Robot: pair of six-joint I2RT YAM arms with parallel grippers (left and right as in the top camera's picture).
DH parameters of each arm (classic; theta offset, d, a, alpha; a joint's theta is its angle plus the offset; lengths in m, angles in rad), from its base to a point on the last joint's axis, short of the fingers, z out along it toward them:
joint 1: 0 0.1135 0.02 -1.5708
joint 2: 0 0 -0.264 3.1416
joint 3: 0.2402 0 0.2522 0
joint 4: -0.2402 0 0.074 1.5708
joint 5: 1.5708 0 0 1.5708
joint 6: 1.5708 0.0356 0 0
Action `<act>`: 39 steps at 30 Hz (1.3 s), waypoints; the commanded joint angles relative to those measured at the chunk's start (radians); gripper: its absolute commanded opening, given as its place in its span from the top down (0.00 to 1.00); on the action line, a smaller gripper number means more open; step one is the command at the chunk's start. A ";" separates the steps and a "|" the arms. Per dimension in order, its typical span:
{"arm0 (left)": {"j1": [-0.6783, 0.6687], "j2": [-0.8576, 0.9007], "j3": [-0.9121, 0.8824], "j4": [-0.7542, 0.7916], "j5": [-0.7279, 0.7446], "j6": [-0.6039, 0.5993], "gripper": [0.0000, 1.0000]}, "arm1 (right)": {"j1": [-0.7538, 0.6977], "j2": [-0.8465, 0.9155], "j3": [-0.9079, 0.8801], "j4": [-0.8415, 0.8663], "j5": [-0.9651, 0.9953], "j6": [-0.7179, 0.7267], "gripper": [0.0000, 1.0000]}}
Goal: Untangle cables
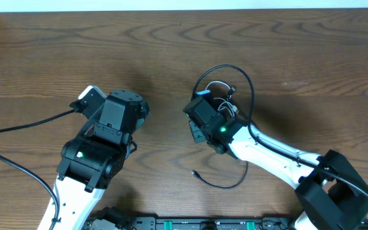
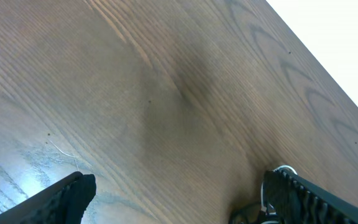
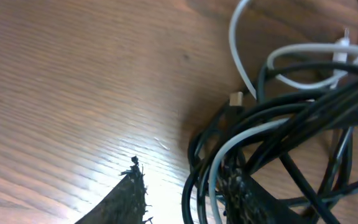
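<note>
The cables lie in one tangle of black and white cords at mid table, right at my right gripper. One black cord trails toward the front and ends in a small plug. In the right wrist view the tangle fills the right half. Black and white strands drape around the right finger, and a small plug shows. My right gripper has its jaws apart at the tangle, pinching nothing. My left gripper stands wide open over bare table, left of the tangle.
The brown wooden table runs to a white edge at the back. Thick black robot wires cross the left side. A bit of white cord shows behind my left gripper's right finger. The arm bases stand along the front edge.
</note>
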 commanded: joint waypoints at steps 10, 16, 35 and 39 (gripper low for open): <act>0.006 0.012 0.000 -0.020 -0.029 -0.011 0.08 | -0.046 0.027 0.014 -0.008 -0.093 0.052 0.99; 0.006 0.012 0.000 -0.023 -0.029 -0.003 0.08 | -0.053 -0.050 0.036 -0.016 -0.201 0.020 0.99; 0.006 0.012 0.000 0.006 0.146 0.119 0.09 | -0.442 -0.425 0.133 0.037 -0.856 0.304 0.99; 0.004 0.012 0.000 0.110 0.369 0.330 0.08 | -0.442 -0.425 0.133 0.072 -0.859 0.307 0.99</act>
